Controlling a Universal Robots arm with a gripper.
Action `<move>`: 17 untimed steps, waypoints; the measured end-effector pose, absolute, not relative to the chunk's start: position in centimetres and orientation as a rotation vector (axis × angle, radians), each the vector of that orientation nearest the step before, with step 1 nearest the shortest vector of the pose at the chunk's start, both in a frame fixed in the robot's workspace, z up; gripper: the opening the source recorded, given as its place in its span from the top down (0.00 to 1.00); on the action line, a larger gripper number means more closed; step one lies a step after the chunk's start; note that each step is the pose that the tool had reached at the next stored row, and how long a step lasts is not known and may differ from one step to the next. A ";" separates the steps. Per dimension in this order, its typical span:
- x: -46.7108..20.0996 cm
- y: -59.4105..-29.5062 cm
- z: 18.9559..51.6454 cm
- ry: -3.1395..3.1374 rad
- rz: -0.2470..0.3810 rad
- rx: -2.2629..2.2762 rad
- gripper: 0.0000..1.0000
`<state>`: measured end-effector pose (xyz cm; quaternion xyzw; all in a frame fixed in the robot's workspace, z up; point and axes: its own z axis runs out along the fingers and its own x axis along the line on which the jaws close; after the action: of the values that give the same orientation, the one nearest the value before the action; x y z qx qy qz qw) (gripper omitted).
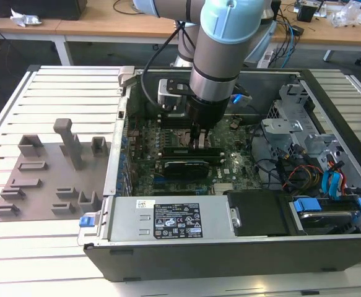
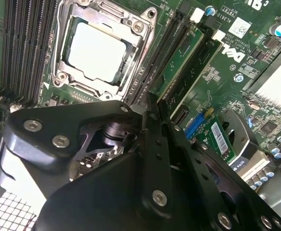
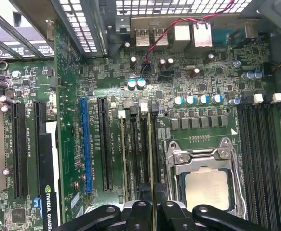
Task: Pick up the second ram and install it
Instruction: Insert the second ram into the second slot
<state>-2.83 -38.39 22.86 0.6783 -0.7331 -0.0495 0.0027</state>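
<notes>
While the arm (image 1: 220,43) reaches straight down into the open computer case (image 1: 230,272), the gripper (image 1: 199,133) sits low over the motherboard (image 1: 236,164).

Gripper state: in the first wrist view the fingers (image 3: 139,214) are closed on the second ram (image 3: 153,163), pinching it across its thin faces. The stick shows edge-on and runs straight out ahead of the fingertips.

Position: the ram lies directly under the gripper, in line with the bank of memory slots (image 3: 135,154). The CPU socket (image 3: 205,185) is just beside the fingers, on the far side of the ram from most of the bank.

Reasoning: this grip probably keeps the contact edge pointing down, so a vertical push would go squarely into a slot. The stick's long axis matches the slot direction, presumably for the same reason.

Seating: I cannot tell whether it is fully home or whether the end clips have latched.

The grey fixture plate (image 1: 44,173) lies well away from the gripper, outside the case.
</notes>
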 end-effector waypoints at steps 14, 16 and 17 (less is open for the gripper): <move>-2.8 -38.3 22.9 -2.275 -0.152 2.149 0.87; -2.8 -38.3 22.9 -2.275 -0.152 2.149 0.87; -2.8 -38.2 22.8 -2.275 -0.152 2.149 0.87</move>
<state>-2.83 -38.24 22.82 0.6858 -0.7261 -0.0484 0.0043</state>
